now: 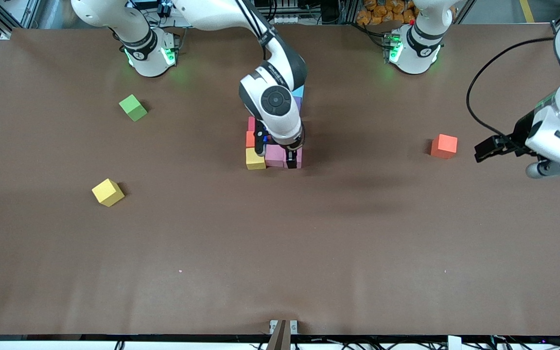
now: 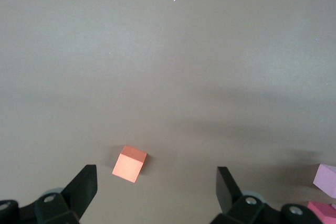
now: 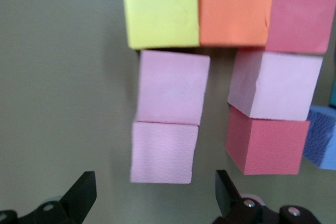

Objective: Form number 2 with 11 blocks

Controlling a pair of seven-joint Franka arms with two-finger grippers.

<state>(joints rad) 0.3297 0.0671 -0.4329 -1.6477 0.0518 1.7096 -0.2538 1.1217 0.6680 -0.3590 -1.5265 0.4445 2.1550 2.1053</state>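
A cluster of blocks lies mid-table. Its nearest row is a yellow cube and two pink cubes. Orange and red cubes lie farther back, and light blue and purple cubes peek from under the arm. My right gripper is open and empty, low over the end pink cube. The right wrist view also shows yellow, orange, a third pink and two red cubes. My left gripper is open and empty, high above the table near a loose orange-red cube, which also shows in the left wrist view.
A green cube and a loose yellow cube lie toward the right arm's end of the brown table. The right arm hides part of the cluster.
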